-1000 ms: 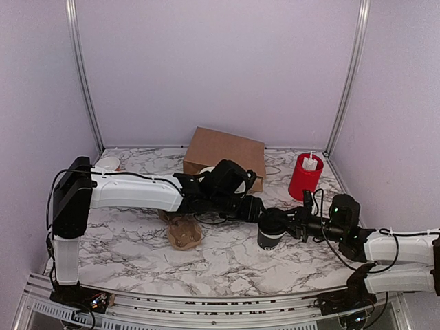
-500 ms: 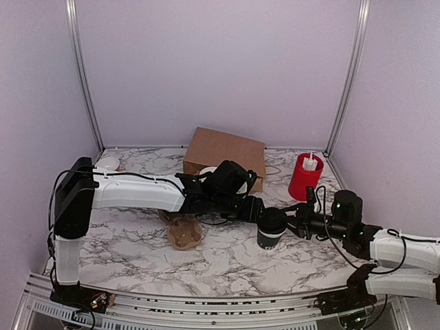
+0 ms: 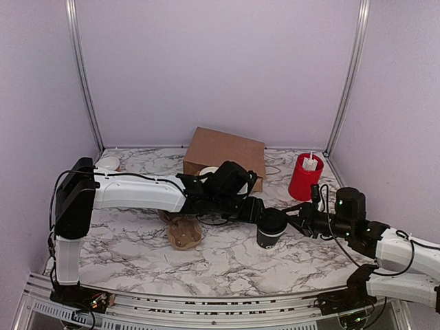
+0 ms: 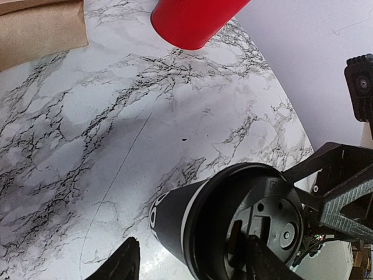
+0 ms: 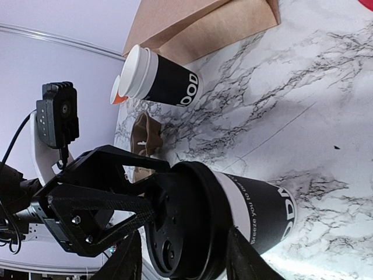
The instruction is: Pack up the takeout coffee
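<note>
The takeout coffee, a black cup with white lettering and a black lid, stands upright on the marble table right of centre. It also shows in the left wrist view and the right wrist view. My left gripper reaches over it from the left, jaws apart: one finger lies across the lid top, the other hangs clear beside the cup. My right gripper comes from the right, its jaws part open at the edge of the lid.
A brown paper bag lies at the back. A red cylinder stands at the back right. A white-lidded black cup stands behind my left arm. A brown pulp carrier lies left of the coffee. A small white cup sits far left.
My right arm's wrist and elbow have risen and shifted right while its gripper stays at the cup. The cup and my left arm have hardly moved.
</note>
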